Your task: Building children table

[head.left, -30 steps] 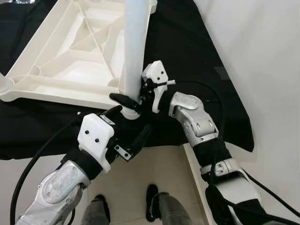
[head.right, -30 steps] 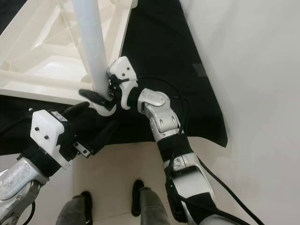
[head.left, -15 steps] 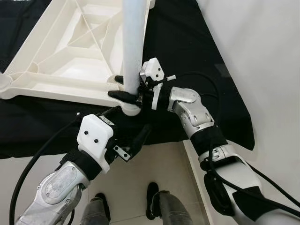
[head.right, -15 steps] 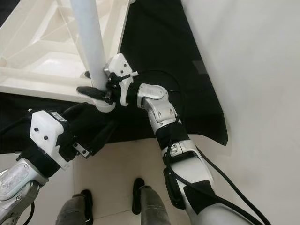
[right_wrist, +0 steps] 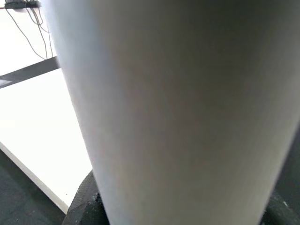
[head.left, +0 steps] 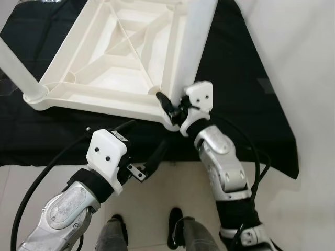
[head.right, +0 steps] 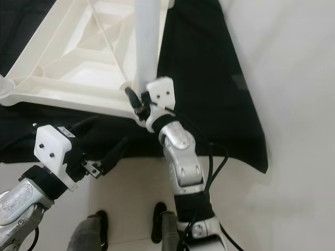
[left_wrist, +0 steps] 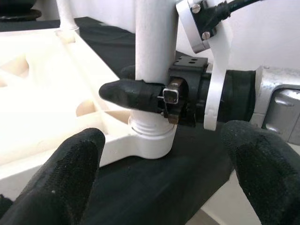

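table: the white kids' table [head.left: 104, 57] lies upside down on a black cloth [head.left: 246, 104], ribbed underside up
leg: a white leg [head.left: 196, 42] stands upright in the table's near corner socket
right tool: the right tool [left_wrist: 140, 93] is clamped around that leg just above the socket
left tool: the left tool [head.left: 141, 149] hangs near that same table corner, fingers [left_wrist: 70, 164] spread wide, not touching anything
other leg: another leg [head.left: 18, 70] stands at the table's left corner

Your right gripper [head.left: 168, 106] clasped the table leg [head.left: 196, 47] at its socket, blocking that corner; open black cloth [head.left: 246, 104] lay beyond.
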`<state>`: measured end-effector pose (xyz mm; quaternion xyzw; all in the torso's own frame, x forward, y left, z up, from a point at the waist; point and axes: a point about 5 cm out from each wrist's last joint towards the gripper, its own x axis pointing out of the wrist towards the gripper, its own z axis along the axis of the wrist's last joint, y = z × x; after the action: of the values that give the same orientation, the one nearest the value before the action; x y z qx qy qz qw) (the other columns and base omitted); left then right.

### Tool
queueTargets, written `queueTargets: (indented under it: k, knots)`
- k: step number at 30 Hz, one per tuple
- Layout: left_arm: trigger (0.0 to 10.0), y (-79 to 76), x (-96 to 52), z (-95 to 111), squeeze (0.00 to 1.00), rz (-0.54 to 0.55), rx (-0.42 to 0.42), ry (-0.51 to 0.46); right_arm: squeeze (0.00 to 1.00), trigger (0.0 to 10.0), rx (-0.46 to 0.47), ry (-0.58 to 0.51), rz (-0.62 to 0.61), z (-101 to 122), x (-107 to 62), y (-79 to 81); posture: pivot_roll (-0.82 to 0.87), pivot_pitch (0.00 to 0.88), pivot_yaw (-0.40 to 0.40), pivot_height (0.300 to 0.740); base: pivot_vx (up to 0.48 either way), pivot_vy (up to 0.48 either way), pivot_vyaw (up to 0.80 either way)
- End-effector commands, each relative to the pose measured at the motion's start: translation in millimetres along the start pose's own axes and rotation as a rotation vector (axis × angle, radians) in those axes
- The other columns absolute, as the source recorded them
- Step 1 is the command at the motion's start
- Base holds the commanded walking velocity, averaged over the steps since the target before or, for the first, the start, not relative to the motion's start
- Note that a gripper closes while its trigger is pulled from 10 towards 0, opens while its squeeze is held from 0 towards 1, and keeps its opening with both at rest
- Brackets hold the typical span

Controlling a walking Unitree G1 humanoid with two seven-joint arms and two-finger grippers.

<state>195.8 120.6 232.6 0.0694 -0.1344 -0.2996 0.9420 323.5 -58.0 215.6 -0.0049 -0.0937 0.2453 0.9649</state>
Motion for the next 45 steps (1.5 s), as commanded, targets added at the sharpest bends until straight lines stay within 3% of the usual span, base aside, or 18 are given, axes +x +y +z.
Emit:
queueTargets:
  k: [1,5,6,8,9,11,17,18,22,23,26,37,38,41,42,45]
  knots:
    - [10.0,-3.0,-1.0,-3,0.00,-0.027,-0.016,0.015,0.00,0.0,0.088,0.249,-0.043,-48,-3.1,0.1,0.16,0.354,-0.112,0.740,0.000,0.000,0.00]
    - [10.0,-2.7,-1.4,-3,0.00,-0.026,-0.013,0.016,0.00,0.0,0.083,0.235,-0.037,-42,1.8,1.4,0.16,0.354,-0.112,0.740,0.000,0.000,0.00]
    - [10.0,-1.5,-2.2,-3,0.00,-0.021,-0.008,0.018,0.00,10.0,0.077,0.230,-0.008,-34,3.9,6.6,0.16,0.352,-0.112,0.740,0.000,0.000,0.00]
    - [10.0,-1.3,-2.3,-3,0.00,-0.020,-0.008,0.018,0.00,10.0,0.072,0.224,0.009,-32,4.9,8.1,0.16,0.352,-0.112,0.740,0.000,0.000,0.00]
    - [10.0,-2.6,-2.4,-4,0.00,-0.028,-0.012,0.021,1.00,10.0,0.090,0.204,0.041,-27,6.9,10.0,0.16,0.353,-0.111,0.740,0.000,0.000,0.00]
    - [10.0,-2.6,-2.4,-4,0.00,-0.028,-0.012,0.021,1.00,10.0,0.090,0.204,0.041,-27,6.9,10.0,0.16,0.353,-0.111,0.740,0.000,0.000,0.00]
    - [10.0,-3.3,-3.4,-7,0.00,-0.024,-0.006,0.040,0.97,10.0,0.074,0.082,0.247,0,25.3,1.6,0.17,0.350,-0.109,0.740,0.000,0.000,0.00]
    - [10.0,-1.5,-4.7,-7,0.00,-0.011,0.002,0.046,0.00,10.0,0.070,0.047,0.285,6,29.5,-3.7,0.17,0.351,-0.110,0.740,0.000,0.000,0.00]
    - [10.0,5.7,-13.9,-10,0.00,0.042,0.044,0.084,0.00,10.0,0.041,-0.007,0.391,20,37.5,-17.7,0.18,0.352,-0.112,0.740,0.000,0.000,0.00]
    - [10.0,11.4,-24.9,-10,0.00,0.092,0.061,0.105,0.00,10.0,0.037,-0.022,0.466,25,39.3,-23.1,0.19,0.354,-0.115,0.740,0.000,0.000,0.00]
    - [10.0,13.7,-34.3,-9,0.00,0.132,0.075,0.119,0.00,10.0,0.011,-0.024,0.541,28,40.8,-27.0,0.21,0.352,-0.115,0.740,0.000,0.000,0.00]
    - [10.0,15.5,-41.8,-2,0.00,0.212,0.123,0.097,0.00,10.0,-0.048,-0.033,0.694,35,46.8,-36.5,0.24,0.347,-0.128,0.740,0.000,0.000,0.00]
    - [10.0,15.2,-43.2,-1,0.00,0.217,0.123,0.095,0.00,4.3,-0.053,-0.032,0.701,37,48.8,-40.3,0.24,0.348,-0.129,0.740,0.000,0.000,0.00]
    - [10.0,14.9,-44.2,0,0.00,0.219,0.122,0.094,0.00,4.3,-0.056,-0.032,0.703,39,50.1,-42.8,0.24,0.348,-0.129,0.740,0.000,0.000,0.00]
    - [10.0,8.3,-41.9,2,0.00,0.199,0.089,0.073,0.00,0.0,-0.060,-0.025,0.718,42,49.6,-52.1,0.24,0.348,-0.134,0.740,0.000,0.000,0.00]
    - [10.0,2.9,-38.5,2,0.00,0.175,0.063,0.060,0.00,0.0,-0.066,-0.019,0.736,44,48.0,-57.7,0.23,0.349,-0.131,0.740,0.000,0.000,0.00]
